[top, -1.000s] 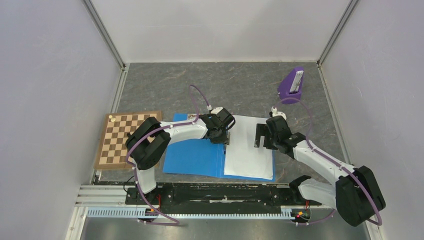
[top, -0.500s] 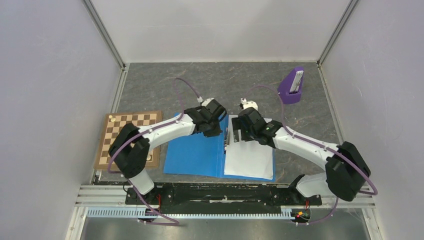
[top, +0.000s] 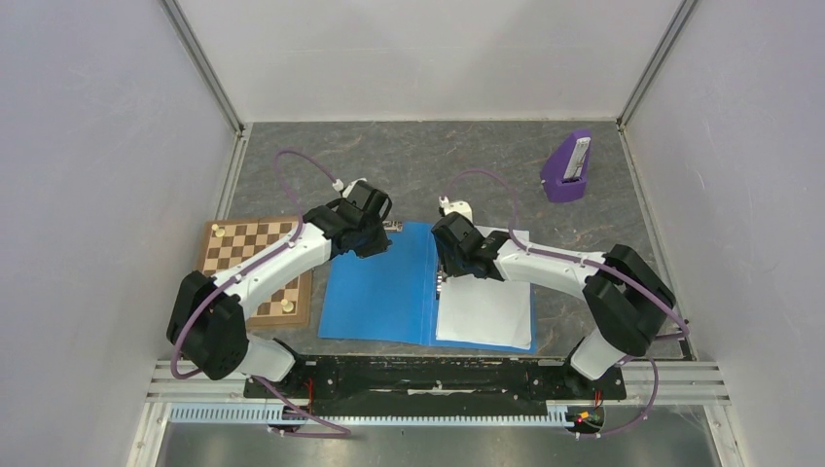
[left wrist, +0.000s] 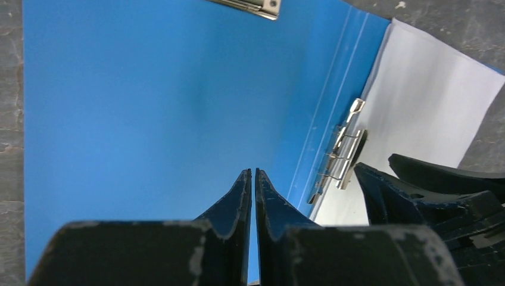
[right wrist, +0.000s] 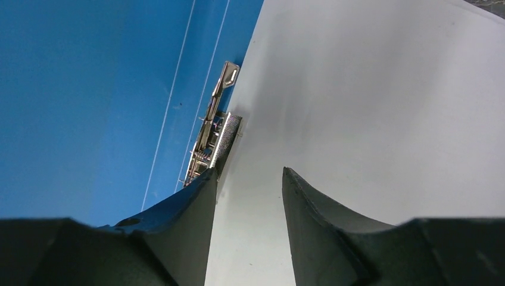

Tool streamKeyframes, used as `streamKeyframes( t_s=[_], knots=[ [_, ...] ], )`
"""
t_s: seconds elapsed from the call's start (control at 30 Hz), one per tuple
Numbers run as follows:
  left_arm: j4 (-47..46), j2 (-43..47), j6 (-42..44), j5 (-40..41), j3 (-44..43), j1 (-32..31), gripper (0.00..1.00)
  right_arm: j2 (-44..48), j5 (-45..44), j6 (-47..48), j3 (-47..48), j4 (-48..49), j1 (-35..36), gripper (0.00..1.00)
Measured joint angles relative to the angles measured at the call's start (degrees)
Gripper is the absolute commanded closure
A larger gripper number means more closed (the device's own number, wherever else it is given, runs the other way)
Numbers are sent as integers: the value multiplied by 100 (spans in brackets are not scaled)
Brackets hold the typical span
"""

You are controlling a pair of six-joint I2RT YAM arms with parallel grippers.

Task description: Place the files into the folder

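Right end effector (top: 446,275) now farther left — files (top: 486,309) just below it.

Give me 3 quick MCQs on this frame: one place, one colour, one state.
1. Where do the files lie?
A. on the chessboard
B. on the open folder's right half
C. beside the purple stand

2. What colour is the folder?
A. blue
B. red
C. green

3. How do the left gripper's jaws stand?
A. wide open
B. shut on a sheet
C. shut, holding nothing

Key:
1 B: the white sheets rest right of the spine clip, not on the chessboard or by the stand.
2 A: both leaves show bright blue.
3 C: its fingers meet above bare blue, with nothing between them.
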State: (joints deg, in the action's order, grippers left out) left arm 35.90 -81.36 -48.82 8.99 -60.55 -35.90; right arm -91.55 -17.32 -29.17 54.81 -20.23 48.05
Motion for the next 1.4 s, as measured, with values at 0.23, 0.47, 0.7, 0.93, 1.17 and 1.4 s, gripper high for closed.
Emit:
streamKeyframes(
  t_s=[0.23, 0.47, 0.7, 0.93, 1.17, 1.4],
  knots=[
    [66, 4, 31, -39, 173, 72, 90, -125, -57, -2, 90, 33, 101, 53],
    [68, 4, 31, -61, 181, 81, 91, -133, -55, -22, 90, 98, 136, 64],
    [63, 4, 31, -72, 184, 81, 92, -227, -4, -26, 90, 201, 151, 65],
    [52, 4, 31, -162, 192, 81, 93, -238, 94, -13, 87, 267, 162, 74],
    [44, 0, 31, -166, 192, 81, 93, -240, 125, 4, 7, 330, 162, 76],
    [42, -15, 28, -175, 192, 81, 93, -251, 190, 26, -85, 391, 160, 77]
  ],
)
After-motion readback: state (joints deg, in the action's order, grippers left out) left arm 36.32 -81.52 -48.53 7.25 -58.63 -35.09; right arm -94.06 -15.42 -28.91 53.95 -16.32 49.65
